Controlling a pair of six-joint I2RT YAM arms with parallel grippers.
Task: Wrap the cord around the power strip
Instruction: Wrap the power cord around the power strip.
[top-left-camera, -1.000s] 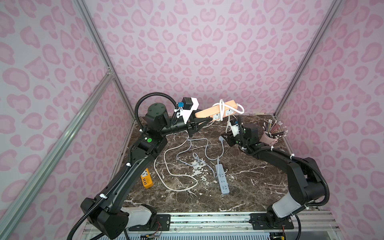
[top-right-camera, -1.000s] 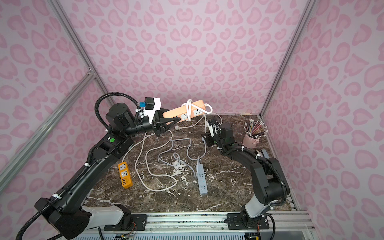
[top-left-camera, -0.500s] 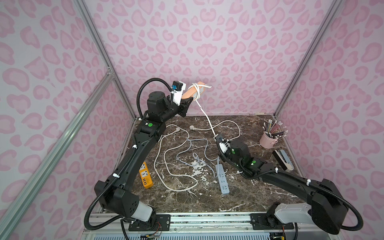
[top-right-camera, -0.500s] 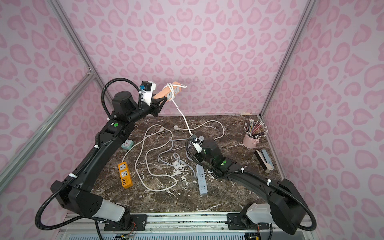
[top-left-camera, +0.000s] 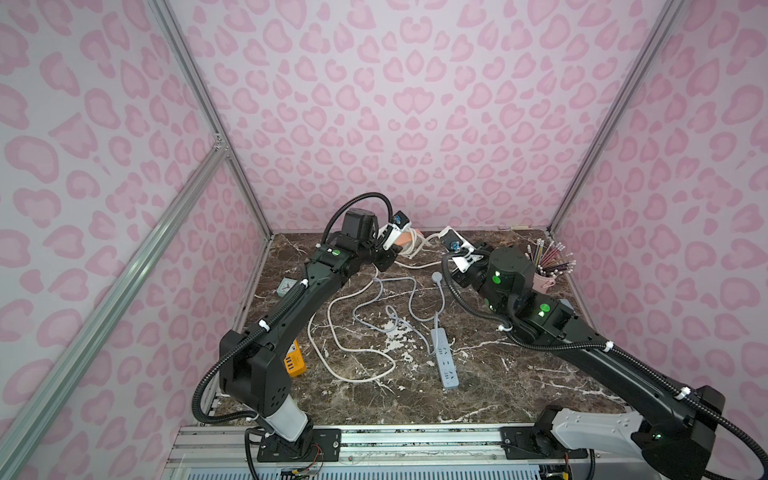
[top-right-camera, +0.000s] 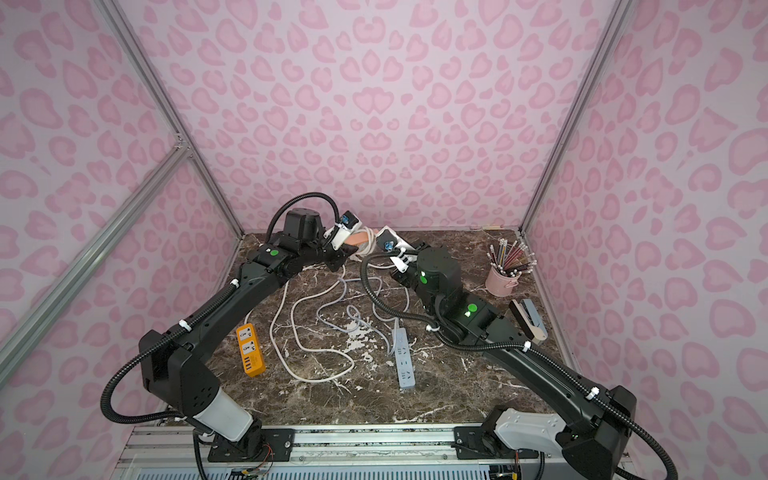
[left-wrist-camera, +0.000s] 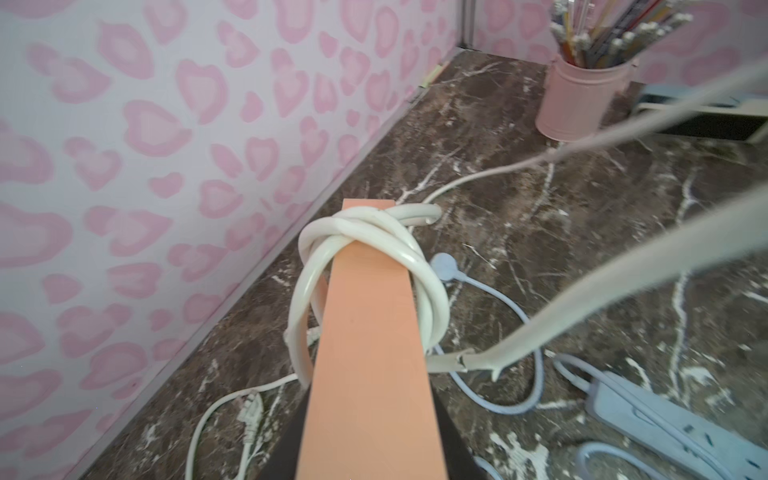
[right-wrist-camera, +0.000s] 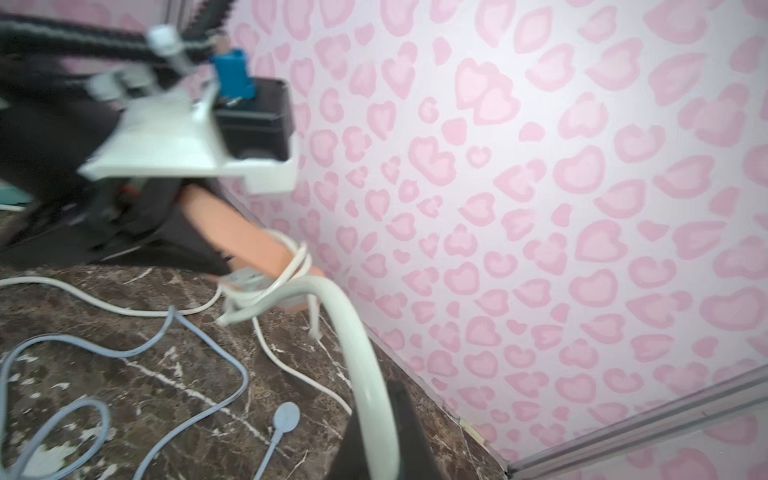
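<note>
cord (left-wrist-camera: 361, 232) around power strip (left-wrist-camera: 370, 353), rear-centre | pencil cup (top-right-camera: 503, 282) rear-right | spare strip (top-left-camera: 444, 361) centre

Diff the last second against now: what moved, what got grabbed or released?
Left gripper lifted the peach power strip high, then lowered it again at the rear of the table. Right gripper drew the white cord down to mid-table, then returned beside the strip. Both grips held; nothing released. Blue power strip, orange power strip, pencil cup unmoved.

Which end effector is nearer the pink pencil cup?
Right. The right end effector, holding the cord, is between the cup and the left end effector gripping the orange power strip.
</note>
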